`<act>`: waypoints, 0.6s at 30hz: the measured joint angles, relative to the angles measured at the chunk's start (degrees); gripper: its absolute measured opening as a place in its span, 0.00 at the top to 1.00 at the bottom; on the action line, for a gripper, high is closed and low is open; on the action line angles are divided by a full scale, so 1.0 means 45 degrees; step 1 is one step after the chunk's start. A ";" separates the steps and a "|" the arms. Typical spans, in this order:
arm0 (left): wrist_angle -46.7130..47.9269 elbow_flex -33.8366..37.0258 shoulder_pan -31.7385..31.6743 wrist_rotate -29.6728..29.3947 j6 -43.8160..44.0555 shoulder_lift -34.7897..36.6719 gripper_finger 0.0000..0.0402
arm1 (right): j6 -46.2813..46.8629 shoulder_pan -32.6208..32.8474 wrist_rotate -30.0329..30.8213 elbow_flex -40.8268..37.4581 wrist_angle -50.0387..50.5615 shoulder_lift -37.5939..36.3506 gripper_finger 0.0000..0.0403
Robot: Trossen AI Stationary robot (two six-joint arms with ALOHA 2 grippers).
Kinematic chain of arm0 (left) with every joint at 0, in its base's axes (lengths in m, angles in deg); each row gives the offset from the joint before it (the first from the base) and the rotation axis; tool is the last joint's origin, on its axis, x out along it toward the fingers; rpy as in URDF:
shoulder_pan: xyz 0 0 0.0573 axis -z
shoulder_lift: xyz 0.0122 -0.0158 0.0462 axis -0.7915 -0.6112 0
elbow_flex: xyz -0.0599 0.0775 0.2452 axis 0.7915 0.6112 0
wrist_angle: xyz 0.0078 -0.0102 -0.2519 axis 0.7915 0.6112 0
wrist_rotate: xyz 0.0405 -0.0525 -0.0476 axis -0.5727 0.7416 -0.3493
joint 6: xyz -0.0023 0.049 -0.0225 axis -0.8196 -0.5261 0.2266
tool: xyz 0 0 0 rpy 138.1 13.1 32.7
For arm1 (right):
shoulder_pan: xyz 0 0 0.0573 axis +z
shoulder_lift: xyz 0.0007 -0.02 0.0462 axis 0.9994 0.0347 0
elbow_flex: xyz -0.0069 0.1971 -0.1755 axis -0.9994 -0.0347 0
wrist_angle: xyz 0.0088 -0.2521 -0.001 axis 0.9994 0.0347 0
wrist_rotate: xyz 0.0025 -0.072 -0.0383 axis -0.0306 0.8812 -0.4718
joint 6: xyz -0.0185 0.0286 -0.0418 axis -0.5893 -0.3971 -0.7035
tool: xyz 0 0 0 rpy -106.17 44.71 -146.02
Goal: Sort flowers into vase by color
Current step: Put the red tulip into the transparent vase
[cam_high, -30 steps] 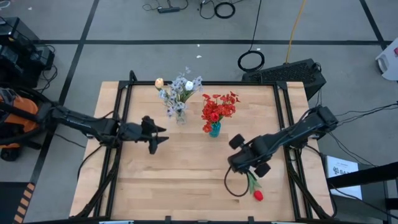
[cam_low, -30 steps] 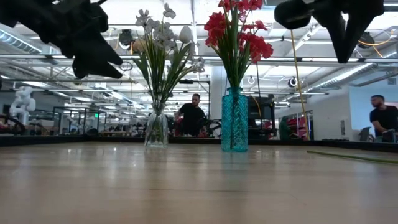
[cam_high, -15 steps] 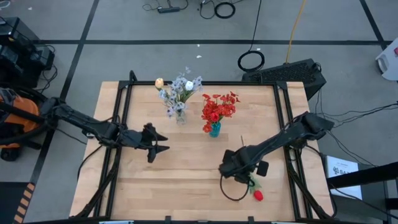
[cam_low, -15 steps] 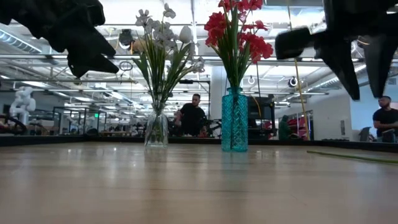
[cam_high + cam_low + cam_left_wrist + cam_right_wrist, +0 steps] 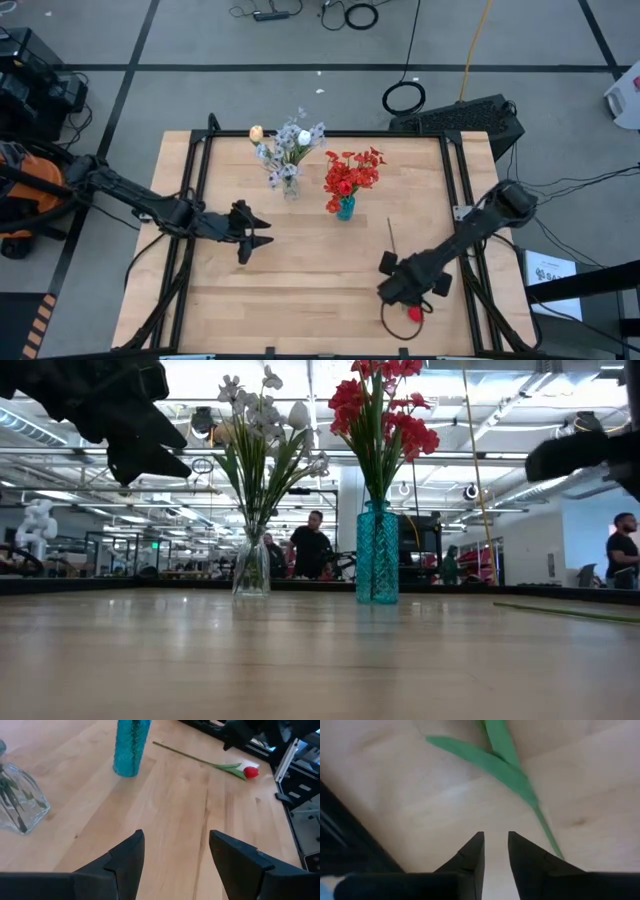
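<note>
One red-bud flower [image 5: 414, 313] lies flat on the table near its near-right corner, green stem [image 5: 190, 756] pointing toward the far edge, bud [image 5: 251, 771] nearest the corner. My right gripper [image 5: 400, 291] hovers low over its leaves [image 5: 495, 762], fingers pointing down with a narrow gap [image 5: 496, 840]; the stem passes beside them untouched. My left gripper [image 5: 266, 232] hangs open [image 5: 176, 840] above the table's left middle. A clear vase [image 5: 288, 185] holds pale sprays and cream buds. A teal vase [image 5: 345, 208] holds red blossoms.
Both vases stand side by side at the table's far middle [image 5: 251, 565] [image 5: 377, 555], blossoms rising high. Black frame rails run along the left and right table edges [image 5: 470, 270]. Bare wood lies between the grippers. People show in the room beyond the table.
My right gripper has swung from the table's middle toward the near-right corner and come down over the lying red flower, leaving the low view almost entirely. The flower and both vases have stayed where they were.
</note>
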 joint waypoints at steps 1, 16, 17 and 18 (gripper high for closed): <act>-0.0017 0.0000 0.0000 -0.0038 -0.0006 -0.0055 0.43 | 0.0042 0.0153 0.0252 -0.0160 -0.0237 -0.0238 0.82; 0.0007 0.0000 0.0000 -0.0364 -0.0011 -0.0576 0.43 | -0.2302 0.0912 0.2502 -0.2368 -0.4129 -0.0969 0.83; 0.0007 0.0000 0.0000 -0.0364 -0.0011 -0.0576 0.43 | -0.2427 0.0912 0.2486 -0.2526 -0.4292 -0.0969 0.83; 0.0002 0.0000 0.0000 -0.0364 -0.0011 -0.0576 0.43 | -0.2558 0.0912 0.2479 -0.2679 -0.4473 -0.0969 0.83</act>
